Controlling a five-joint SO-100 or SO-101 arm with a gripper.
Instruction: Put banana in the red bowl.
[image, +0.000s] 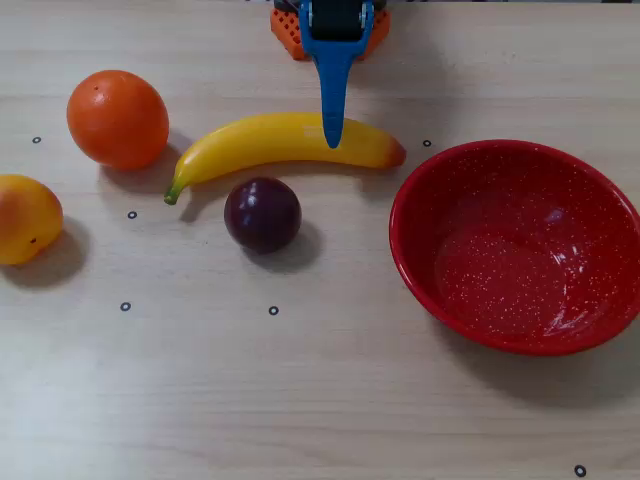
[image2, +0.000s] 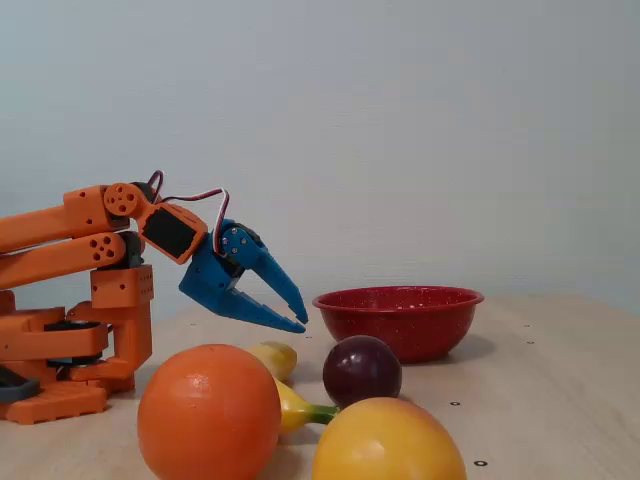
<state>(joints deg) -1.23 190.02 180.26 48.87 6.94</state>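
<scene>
The banana (image: 270, 140) lies on the table, green stem to the left and orange-red end toward the red bowl (image: 402, 235) in the overhead view. There my blue gripper (image: 333, 140) points down over the banana's right half, showing as one tapered finger. In the fixed view the gripper (image2: 302, 323) hangs above the table, jaws a little apart with nothing between them. The banana (image2: 272, 358) lies below it, partly hidden behind the orange. The red bowl (image2: 400, 322) stands empty to the right.
An orange (image: 117, 118) sits left of the banana, and a yellow-orange fruit (image: 25, 218) lies at the left edge. A dark purple plum (image: 262, 214) rests just in front of the banana. The arm's orange base (image2: 60, 350) stands at the left of the fixed view.
</scene>
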